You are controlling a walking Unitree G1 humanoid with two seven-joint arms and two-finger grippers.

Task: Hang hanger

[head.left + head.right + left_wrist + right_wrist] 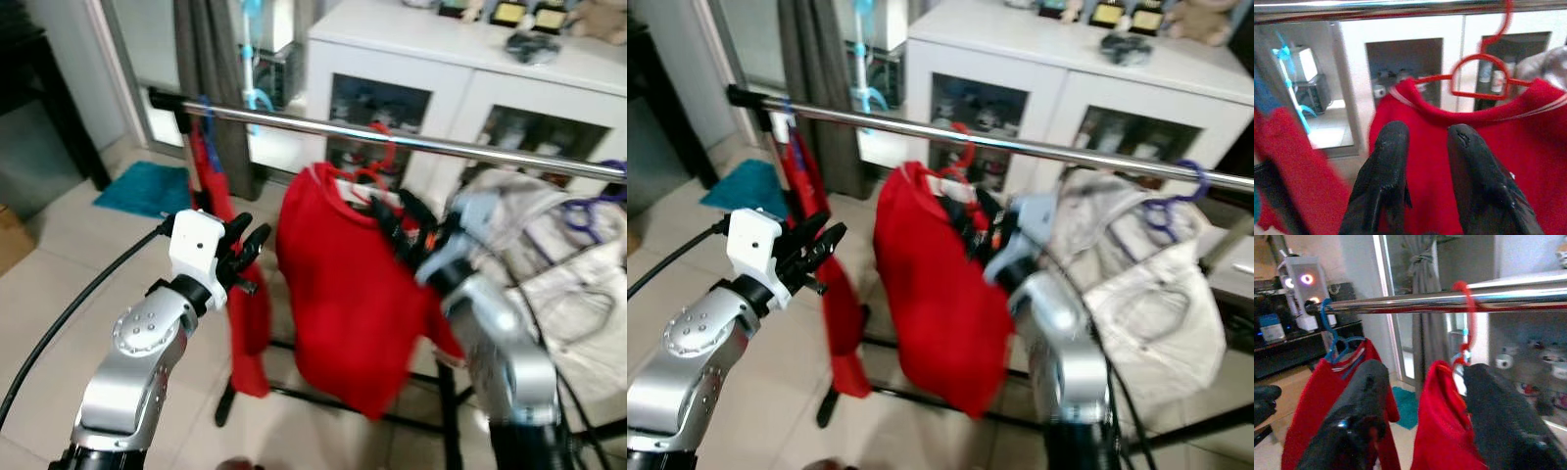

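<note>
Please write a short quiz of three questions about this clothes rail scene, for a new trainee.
1. True or false: the red hanger's hook is over the metal rail.
2. Which colour is the hanger carrying the other red garment near the rail's end? A blue, B green, C white.
3. Fill in: the left pincer is ____ and holds nothing.

Key: 1 true; 2 A; 3 open.

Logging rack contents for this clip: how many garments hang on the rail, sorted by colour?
Red: 2, the red shirt on the red hanger and another red garment on a blue hanger.
White or pale: 1, a pale garment on a purple hanger.
Total: 3.
</note>
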